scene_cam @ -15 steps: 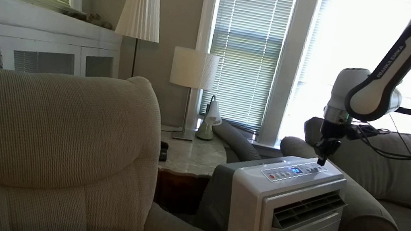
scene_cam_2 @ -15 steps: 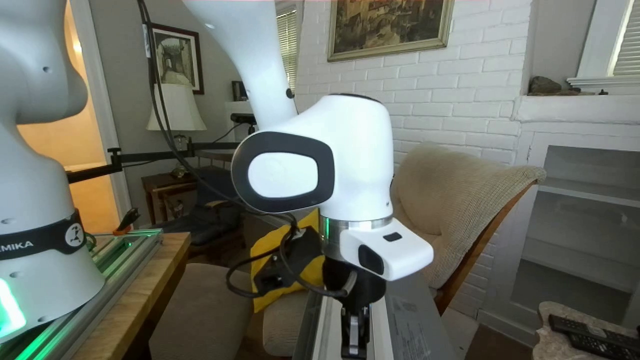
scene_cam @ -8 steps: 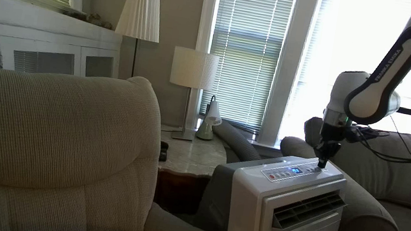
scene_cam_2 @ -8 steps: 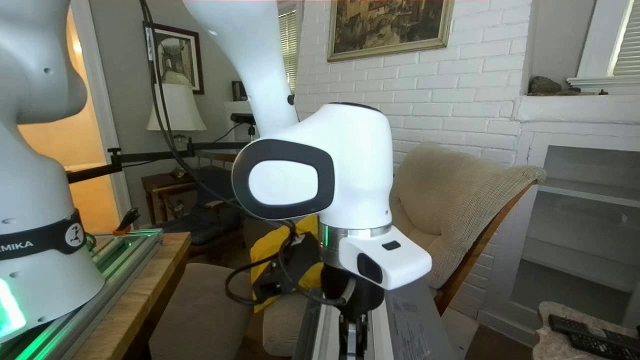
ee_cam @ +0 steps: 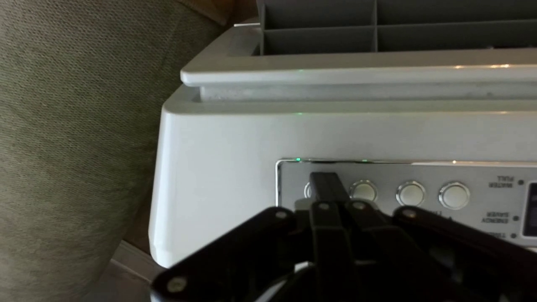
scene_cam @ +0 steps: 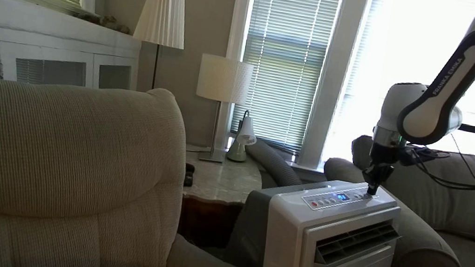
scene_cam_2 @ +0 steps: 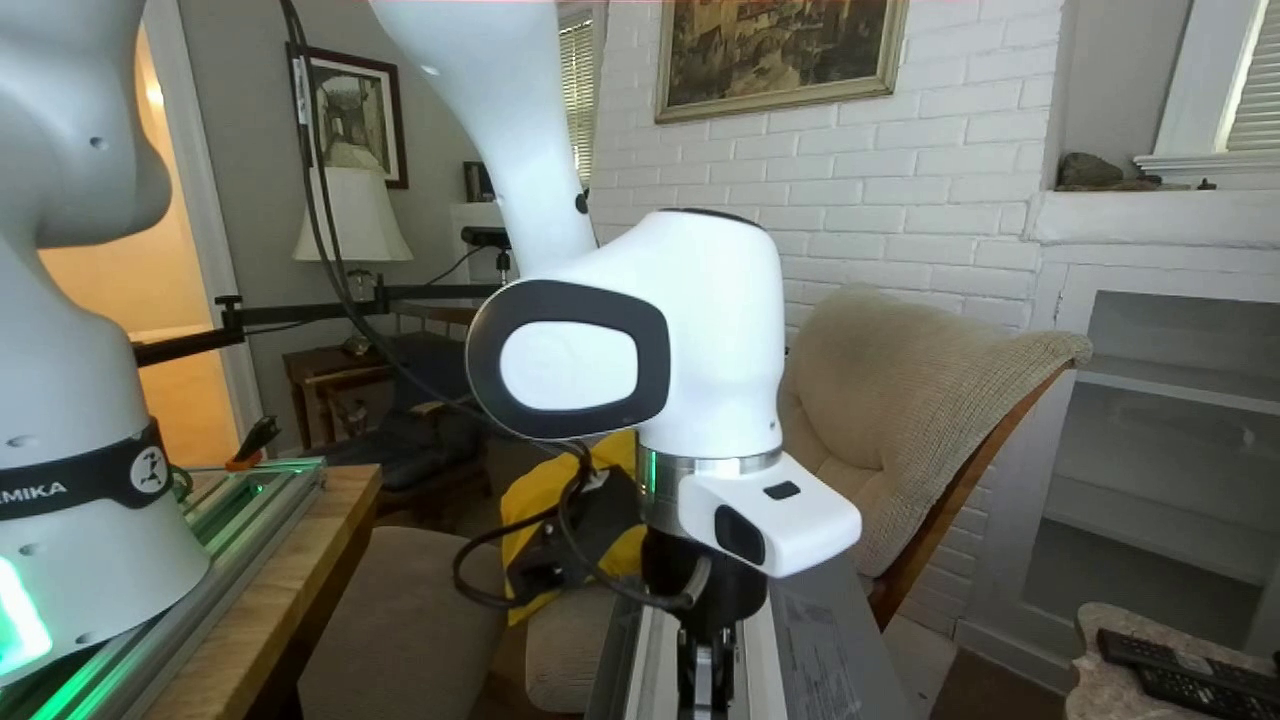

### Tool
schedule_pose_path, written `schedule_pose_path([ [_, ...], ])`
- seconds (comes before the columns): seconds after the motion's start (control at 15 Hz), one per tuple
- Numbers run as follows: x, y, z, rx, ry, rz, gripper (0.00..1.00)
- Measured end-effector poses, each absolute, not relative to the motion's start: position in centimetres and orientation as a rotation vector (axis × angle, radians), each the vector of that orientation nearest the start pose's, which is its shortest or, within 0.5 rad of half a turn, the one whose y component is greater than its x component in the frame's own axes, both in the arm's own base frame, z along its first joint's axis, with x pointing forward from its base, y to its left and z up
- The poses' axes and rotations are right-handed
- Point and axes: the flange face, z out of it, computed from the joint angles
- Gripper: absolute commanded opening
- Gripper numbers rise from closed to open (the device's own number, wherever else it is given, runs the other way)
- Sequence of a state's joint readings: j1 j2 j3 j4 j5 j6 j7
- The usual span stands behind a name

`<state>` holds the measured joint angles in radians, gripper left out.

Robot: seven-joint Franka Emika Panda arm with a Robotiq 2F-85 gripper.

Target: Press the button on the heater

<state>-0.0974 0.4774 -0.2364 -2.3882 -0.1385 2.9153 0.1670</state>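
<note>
Sofa (scene_cam: 440, 192) and armchair (scene_cam: 61, 149) flank the heater (scene_cam: 288, 235); hand (ee_cam: 326, 180) pressed together, partly hiding a button (ee_cam: 308, 191).

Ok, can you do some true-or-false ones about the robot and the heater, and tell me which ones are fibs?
1. The gripper is shut and points down at the heater. True.
2. That heater has no opening on its front. False: it has a slotted vent there.
3. In the wrist view, the gripper partly hides the end button on the control panel. True.
4. The display on the heater's top glows blue. True.
5. The gripper covers that display. False: it is off to one side, at the end button.
6. No lamp shows anywhere. False: a pleated-shade lamp stands behind the armchair in an exterior view.
</note>
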Motion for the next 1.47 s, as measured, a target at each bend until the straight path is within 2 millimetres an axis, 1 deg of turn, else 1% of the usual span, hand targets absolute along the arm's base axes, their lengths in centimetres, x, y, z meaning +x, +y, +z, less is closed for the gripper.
schedule_pose_path([
  [0.73,47.1,-16.2,13.3,-3.245,0.537,-0.066,0.0],
  [0.8,47.2,-16.0,13.4,-3.246,0.53,-0.06,0.26],
  [0.87,47.3,-15.6,13.8,-3.248,0.52,-0.055,0.27],
  [0.93,47.4,-15.2,14.2,-3.251,0.51,-0.049,0.32],
  [1.07,47.5,-14.7,15.6,-3.263,0.511,-0.037,0.46],
  [1.47,47.0,-13.2,20.6,-3.279,0.596,0.056,0.88],
])
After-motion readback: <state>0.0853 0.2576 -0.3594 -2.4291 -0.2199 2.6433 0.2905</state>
